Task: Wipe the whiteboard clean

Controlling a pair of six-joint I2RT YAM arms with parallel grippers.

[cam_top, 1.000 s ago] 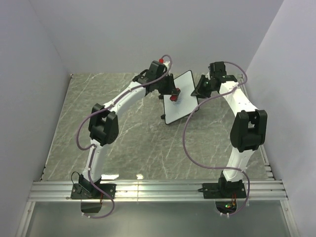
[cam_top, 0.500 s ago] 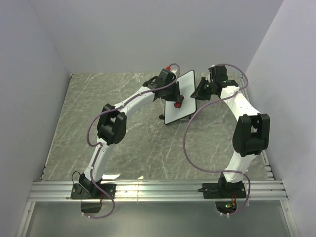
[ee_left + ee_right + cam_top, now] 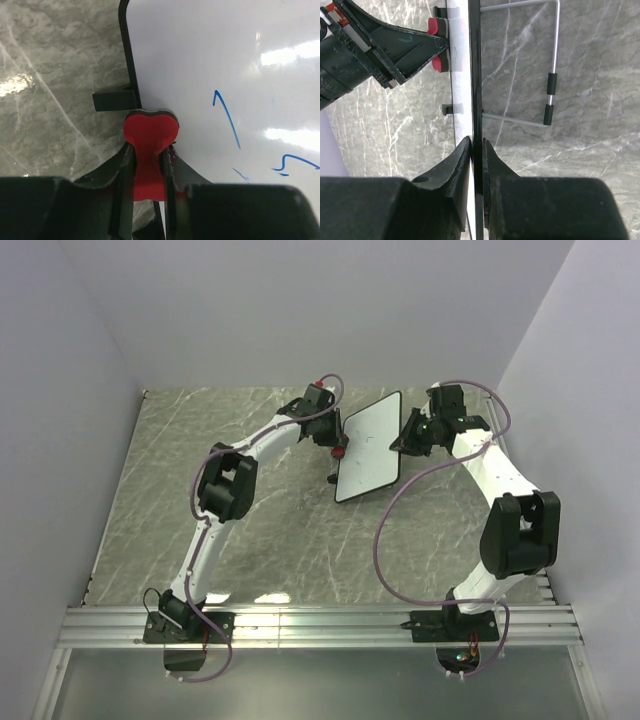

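- Top view: I am seeing the whiteboard point(image 3: 368, 445) standing tilted at the far middle of the counter point(image 3: 270, 530), between the two arms. The left claw point(image 3: 337, 444) is sitting at the board's left edge with a small red block point(image 3: 341, 452). The right claw point(image 3: 403, 438) is sitting at the board's right edge.
- Left wrist view: the left claw is closing narrowly on the red block, one finger on each side. The block's rounded head is touching the white face just beside the black rim. Some blue strokes point(image 3: 226, 117) are lying to the right of the block, so I am judging the wiping as not finished.
- Right wrist view: the right claw is pinching the thin rim of the board, with the fingers almost together. A wire stand point(image 3: 552, 65) is showing behind the board, over the counter.
- Handling: I am judging the board as light, thin and stiff, with a glossy face that gives little grip. A push from the block is likely tipping or sliding it on its stand. The rim is the best place to hold it, because it leaves the face free for wiping.
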